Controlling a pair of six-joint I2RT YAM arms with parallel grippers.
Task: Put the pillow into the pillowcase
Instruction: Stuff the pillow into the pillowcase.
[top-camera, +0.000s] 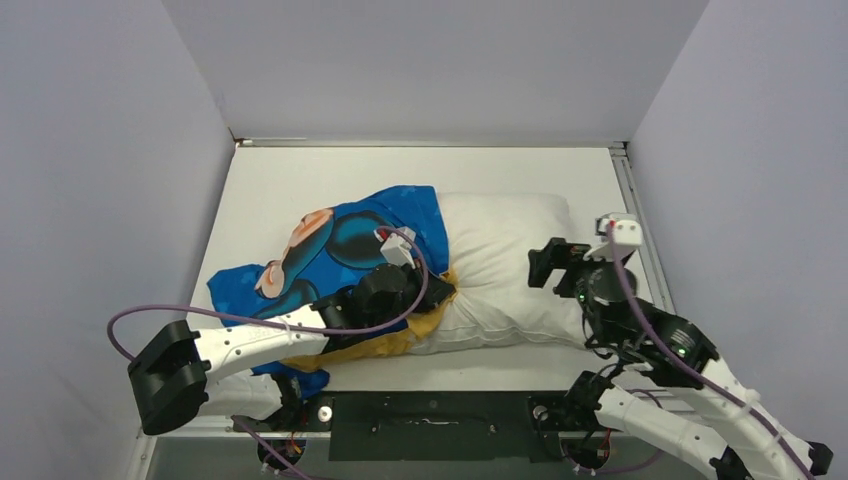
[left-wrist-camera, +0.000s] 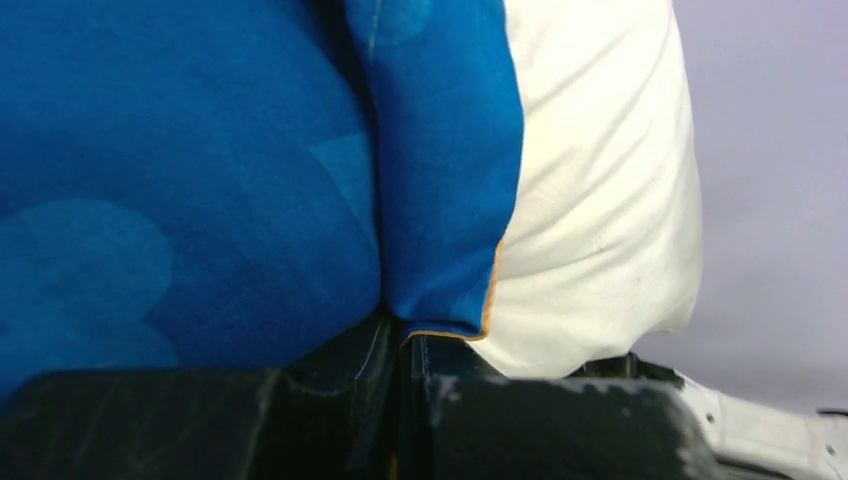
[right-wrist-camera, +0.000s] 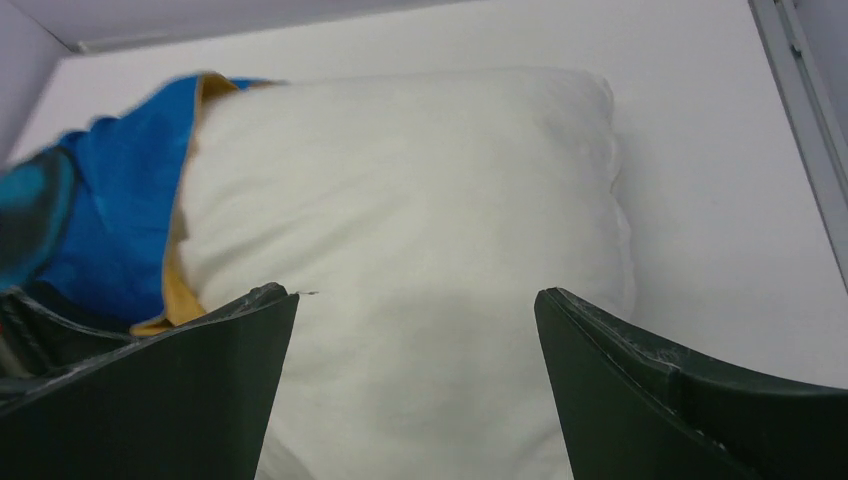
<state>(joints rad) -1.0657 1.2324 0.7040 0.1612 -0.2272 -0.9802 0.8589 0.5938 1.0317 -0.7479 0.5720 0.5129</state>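
**Top view.** The pillow (top-camera: 505, 260) is lying across the middle of the white desk (top-camera: 300, 180), its long side running left to right. The pillowcase (top-camera: 330, 250) is covering the pillow's left end, blue printed face up, with its orange-yellow face showing along the near edge. The right part of the pillow is lying bare. The slack rest of the pillowcase is trailing toward the desk's near-left corner.

**Left arm.** The left gripper (top-camera: 440, 292) is reaching in from the near left to the mouth of the pillowcase, on the near side of the pillow. In the left wrist view its jaws are pressing together and the orange-trimmed blue hem is running down into the seam between them. They appear to be pinching that hem, though the contact itself is sitting in shadow. The pillow is bulging just beside the hem.

**Right arm.** The right gripper (top-camera: 545, 265) is hanging at the pillow's right end. In the right wrist view its jaws are standing wide apart and holding nothing, with bare pillow filling the gap between them. The fingertips (right-wrist-camera: 250, 330) are not touching the fabric.
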